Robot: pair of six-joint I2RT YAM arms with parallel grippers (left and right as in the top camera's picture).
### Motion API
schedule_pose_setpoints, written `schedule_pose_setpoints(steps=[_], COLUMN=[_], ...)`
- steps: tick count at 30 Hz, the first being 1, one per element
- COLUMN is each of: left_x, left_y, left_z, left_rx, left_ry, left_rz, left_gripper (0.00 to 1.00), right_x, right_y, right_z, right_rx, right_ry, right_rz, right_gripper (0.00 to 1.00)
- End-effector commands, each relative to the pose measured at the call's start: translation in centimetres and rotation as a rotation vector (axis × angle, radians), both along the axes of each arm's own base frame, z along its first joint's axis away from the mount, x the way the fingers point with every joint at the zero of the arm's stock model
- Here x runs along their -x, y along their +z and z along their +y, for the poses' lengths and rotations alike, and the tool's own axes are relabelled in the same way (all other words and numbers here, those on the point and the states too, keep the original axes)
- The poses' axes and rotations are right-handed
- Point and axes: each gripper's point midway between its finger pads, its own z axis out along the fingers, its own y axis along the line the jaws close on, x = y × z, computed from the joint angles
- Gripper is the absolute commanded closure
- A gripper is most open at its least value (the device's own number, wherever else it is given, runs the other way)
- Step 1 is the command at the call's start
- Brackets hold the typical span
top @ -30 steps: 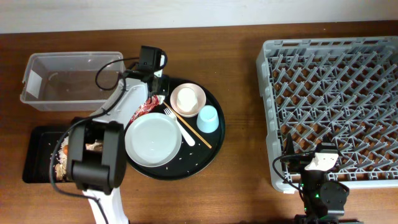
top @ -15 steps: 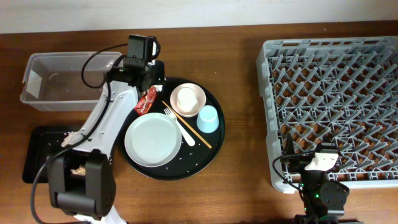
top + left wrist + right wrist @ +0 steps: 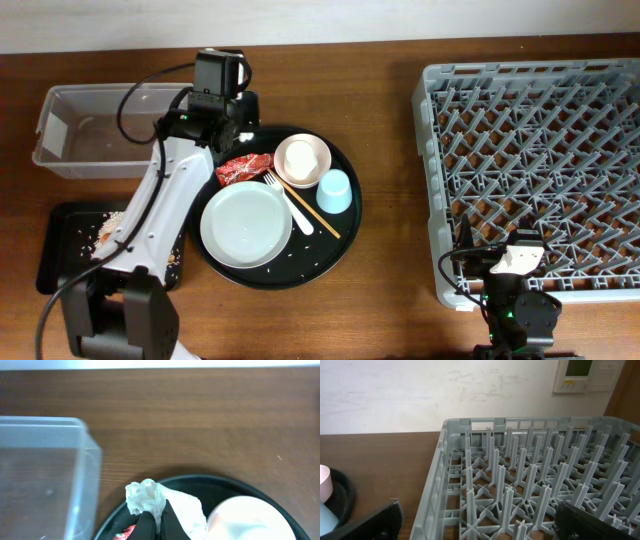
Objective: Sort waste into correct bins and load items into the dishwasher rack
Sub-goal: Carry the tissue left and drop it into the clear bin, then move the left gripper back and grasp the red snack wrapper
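Note:
My left gripper [image 3: 232, 125] [image 3: 160, 524] is shut on the crumpled white tissue [image 3: 146, 497], held over the far left rim of the round black tray [image 3: 345, 235], close to the clear tub [image 3: 100, 130] [image 3: 40, 470]. The red wrapper [image 3: 243, 168] lies on the round tray beside the grey plate [image 3: 245, 225], cream-pink bowl [image 3: 301, 160] [image 3: 250, 520], blue cup [image 3: 334, 190], white fork [image 3: 287, 203] and chopsticks [image 3: 318, 217]. The shallow black tray [image 3: 60, 265] holds rice and scraps [image 3: 108, 232]. My right gripper [image 3: 510, 285] [image 3: 480, 530] is open and empty at the rack's [image 3: 530, 150] [image 3: 520, 480] near left corner.
The round black tray sits between the tub and the rack on the brown wooden table [image 3: 385, 110]. A strip of bare table separates the round tray from the rack. The left arm stretches from the table's front left across the black tray's right side. A wall runs behind the table.
The left gripper has lifted the tissue and moved back and left toward the clear tub. The arm has swung left, uncovering the red wrapper. The right arm has not moved.

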Motion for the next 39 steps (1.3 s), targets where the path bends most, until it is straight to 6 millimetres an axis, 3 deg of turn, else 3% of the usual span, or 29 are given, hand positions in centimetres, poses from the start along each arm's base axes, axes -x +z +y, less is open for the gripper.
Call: schedule_pose_setpoints(steps=[1, 4, 9, 11, 12, 14, 15, 20, 25, 27, 30, 35, 39], left_x=[-0.3, -0.4, -1.1, -1.7, -2.2, -2.5, -2.6, -1.9, -1.6, -0.9, 0.0, 1.5, 2.1], left_y=[3.8, 3.8, 3.0, 1.9, 1.0, -0.6, -2.3, -1.5, 3.3, 5.7, 7.7, 5.3, 2.3], left_z=[5.5, 8.9, 16.5, 17.5, 18.0, 19.0, 20.2, 20.9, 16.2, 12.9, 8.1, 1.9, -1.1], left_rx=[-0.021, -0.011, 0.071, 0.116, 0.147, 0.169, 0.167, 0.182, 0.353, 0.439, 0.525, 0.49, 0.321], left_ry=[0.245, 0.326, 0.535, 0.527, 0.518, 0.527, 0.556, 0.565, 0.37, 0.25, 0.093, 0.009, -0.021], left_rz=[-0.107, -0.111, -0.149, -0.135, -0.124, -0.101, -0.074, -0.076, -0.13, -0.141, -0.133, -0.004, 0.063], left_gripper=[0.99, 0.98, 0.87, 0.86, 0.78, 0.43, 0.01, 0.01, 0.01, 0.01, 0.01, 0.02, 0.19], right_x=[0.0, 0.0, 0.0, 0.0, 0.0, 0.0, 0.0, 0.0, 0.0, 0.0, 0.0, 0.0, 0.0], right_y=[-0.4, -0.4, -0.4, -0.4, -0.4, -0.4, -0.4, -0.4, -0.4, -0.4, -0.4, -0.4, -0.4], right_z=[-0.3, -0.3, -0.3, -0.3, -0.3, -0.3, -0.3, -0.3, -0.3, -0.3, -0.3, -0.3, -0.3], right_rx=[-0.004, -0.004, -0.004, -0.004, -0.004, -0.004, -0.004, -0.004, -0.004, -0.004, -0.004, -0.004, -0.004], right_ry=[-0.015, -0.015, -0.015, -0.015, -0.015, -0.015, -0.015, -0.015, -0.015, -0.015, -0.015, -0.015, -0.015], right_rz=[0.008, 0.008, 0.008, 0.008, 0.008, 0.008, 0.008, 0.008, 0.008, 0.008, 0.008, 0.008, 0.008], right_gripper=[0.01, 0.01, 0.01, 0.01, 0.01, 0.01, 0.01, 0.01, 0.01, 0.01, 0.01, 0.01, 0.01])
